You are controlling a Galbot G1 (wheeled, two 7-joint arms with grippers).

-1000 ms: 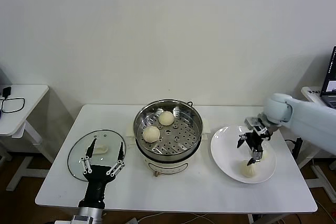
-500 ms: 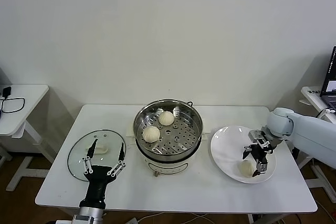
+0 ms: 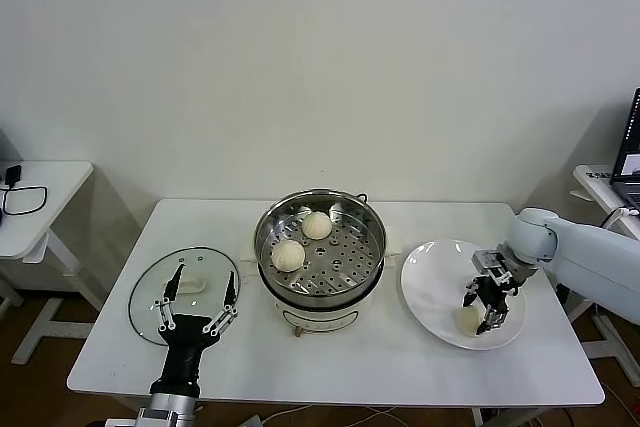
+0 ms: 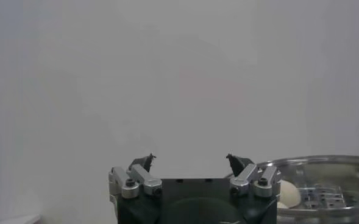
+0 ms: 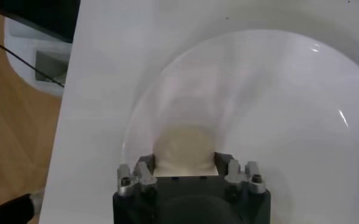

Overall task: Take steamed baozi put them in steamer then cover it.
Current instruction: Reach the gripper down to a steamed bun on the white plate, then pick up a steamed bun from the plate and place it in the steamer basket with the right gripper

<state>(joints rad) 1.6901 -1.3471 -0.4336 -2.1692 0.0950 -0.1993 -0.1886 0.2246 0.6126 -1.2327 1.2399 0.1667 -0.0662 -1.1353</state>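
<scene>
Head view: right gripper (image 3: pixel 483 309) was closing on baozi (image 3: pixel 469 320) near plate (image 3: pixel 430 282) rim; left gripper (image 3: pixel 200 292) stood spread, empty, over cover (image 3: pixel 150 292).

The right end effector (image 3: pixel 478 311) has black fingers with silver screwed knuckles on a pale grey-white rounded arm.

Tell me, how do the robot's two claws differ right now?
The right gripper is down in the white plate, closing around a baozi; the left gripper is spread open and holds nothing. The right one reaches over the table's far right; the left one hovers above the glass lid. Both have black-and-silver fingers.
</scene>
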